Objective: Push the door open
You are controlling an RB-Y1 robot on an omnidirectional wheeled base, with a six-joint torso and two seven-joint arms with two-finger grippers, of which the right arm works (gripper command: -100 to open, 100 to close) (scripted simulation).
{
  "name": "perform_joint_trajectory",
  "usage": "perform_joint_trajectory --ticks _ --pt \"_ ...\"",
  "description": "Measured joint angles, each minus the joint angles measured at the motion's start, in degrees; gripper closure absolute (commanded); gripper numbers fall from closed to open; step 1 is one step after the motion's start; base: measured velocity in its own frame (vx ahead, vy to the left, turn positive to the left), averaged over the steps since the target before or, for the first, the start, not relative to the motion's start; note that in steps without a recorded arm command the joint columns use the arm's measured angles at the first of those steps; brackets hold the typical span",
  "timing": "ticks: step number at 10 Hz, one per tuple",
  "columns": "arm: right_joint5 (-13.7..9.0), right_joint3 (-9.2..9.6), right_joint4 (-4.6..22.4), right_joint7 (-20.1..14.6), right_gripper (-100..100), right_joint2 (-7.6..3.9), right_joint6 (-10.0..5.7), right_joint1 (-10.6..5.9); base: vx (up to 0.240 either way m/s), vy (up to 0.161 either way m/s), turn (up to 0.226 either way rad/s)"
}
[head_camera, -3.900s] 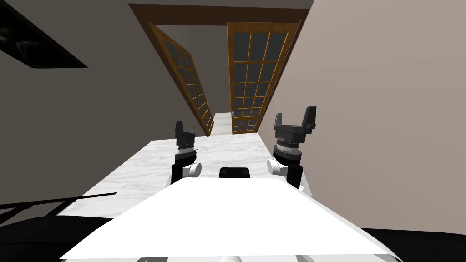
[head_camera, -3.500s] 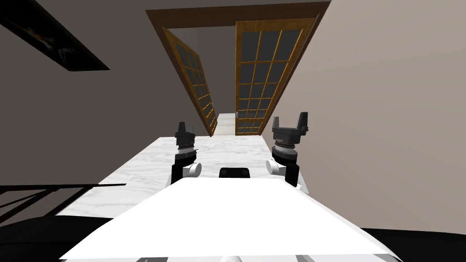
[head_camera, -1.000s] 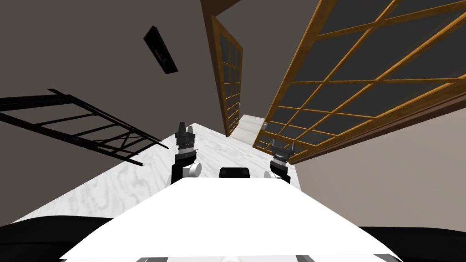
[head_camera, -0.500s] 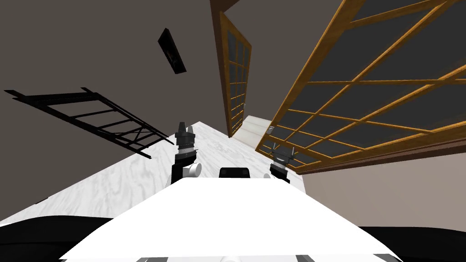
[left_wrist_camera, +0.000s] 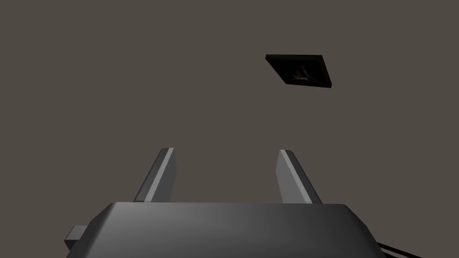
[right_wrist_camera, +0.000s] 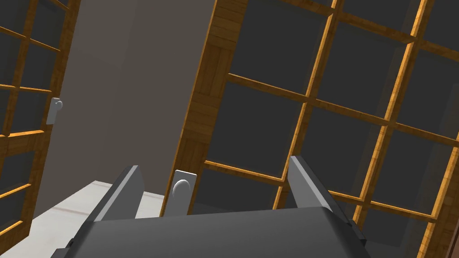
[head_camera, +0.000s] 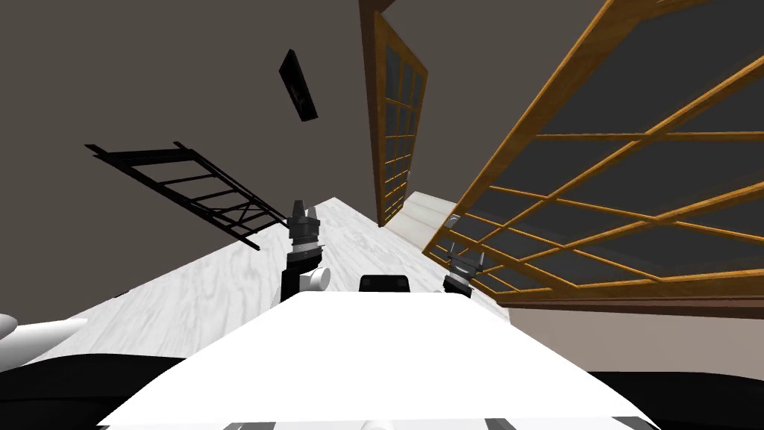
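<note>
Right wrist view, right gripper (right_wrist_camera: 215, 162) spread wide and empty, grey handle plate (right_wrist_camera: 183, 190) seen between its fingers (right_wrist_camera: 127, 188), wooden lattice door (right_wrist_camera: 210, 89) just ahead, left gripper (left_wrist_camera: 226, 152) also open, empty.

The door is a pair of leaves in orange-brown wood, each a grid of dark panes. The right leaf (head_camera: 597, 172) stands near, with a grey handle plate (right_wrist_camera: 181, 190) and round knob on its free edge. The left leaf (head_camera: 399, 134) stands farther off, swung at an angle, and carries its own grey handle (right_wrist_camera: 54, 109). An open gap separates the two leaves.
</note>
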Motion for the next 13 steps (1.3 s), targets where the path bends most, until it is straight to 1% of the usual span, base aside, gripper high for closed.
perform_joint_trajectory --ticks 1,3,5,6,7,8,9,10,12,13 --pt "-1.44 -0.12 1.06 -1.16 -100 0.05 -0.46 0.48 0.119 -0.082 0.233" --pt "-3.81 -0.24 4.75 -3.43 -100 0.34 -1.97 0.1 0.115 -0.107 0.21" --pt "-6.03 -0.12 7.31 -5.23 -100 1.01 -3.22 0.41 0.104 -0.099 0.233" --pt "-7.09 -0.18 8.1 -6.19 -100 1.1 -3.71 0.83 0.105 -0.093 0.213" --pt "-8.29 -0.28 9.99 -7.59 -100 1.1 -4.55 0.94 0.136 -0.139 0.256" --pt "-9.52 -0.1 11.09 -8.85 -100 1.55 -5.39 1.67 0.09 -0.115 0.176" --pt "-10.58 -0.13 11.51 -9.27 -100 2.03 -5.56 1.76 0.083 -0.103 0.198" --pt "-11.73 -0.18 11.99 -9.84 -100 2.34 -5.68 2.23 0.058 -0.077 0.087" --pt "-13.08 -0.37 14.95 -11.48 -100 2.5 -6.79 1.6 0.059 -0.087 0.193" --pt "-14.08 -0.21 15.64 -12.24 -100 3.09 -7.36 2.14 0.073 -0.115 0.193"
